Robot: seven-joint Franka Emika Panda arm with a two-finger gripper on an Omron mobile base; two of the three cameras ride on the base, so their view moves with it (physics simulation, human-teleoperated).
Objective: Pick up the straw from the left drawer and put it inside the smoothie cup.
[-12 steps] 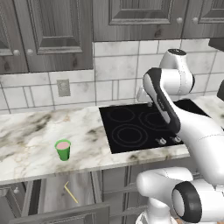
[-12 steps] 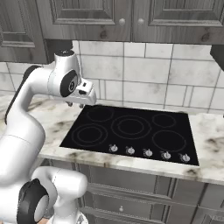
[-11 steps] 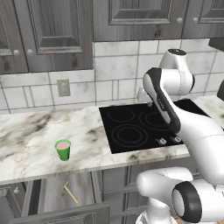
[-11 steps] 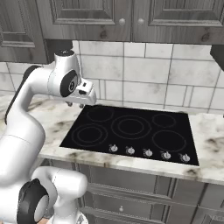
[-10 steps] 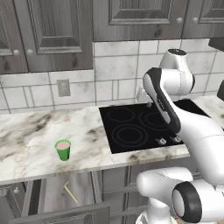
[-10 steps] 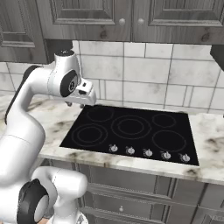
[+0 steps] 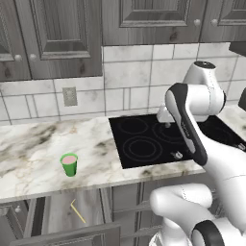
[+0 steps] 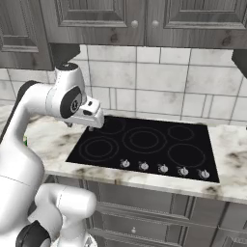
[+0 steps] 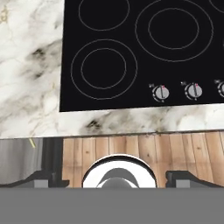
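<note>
Simulated kitchen. Landmark: black cooktop point(image 7: 168, 139) set into a marble surface point(image 7: 33, 149), w/ grey tile wall and dark grey cabinets behind and above.

Smoothie cup point(image 7: 69, 165), bright green w/ pinkish liquid at the rim, stands upright on the surface well left of the cooktop, near the front edge, nothing touching it.

Left drawer point(image 7: 62, 218) is pulled open below the surface, down-left of the cooktop and under the cup. The straw point(image 7: 78, 212), thin and pale yellow, lies flat on the drawer floor at a diagonal. In the hand view a short pale yellow tip point(image 9: 31, 143) shows inside the open drawer, below the cooktop's front-left corner.

White robot arm rises beside the cooktop, elbow high; its wrist sits over the cooktop's back-left area. Pincer point(image 9: 112, 178) looks down on the cooktop's front edge, its knobs point(image 9: 162, 92) and wood floor point(image 9: 131, 153) below. Two dark fingertips point(image 9: 37, 179) sit far apart at the bottom corners of the hand view, so the pincer is released, w/ nothing between the tips. It's well apart from both straw and cup.
</note>
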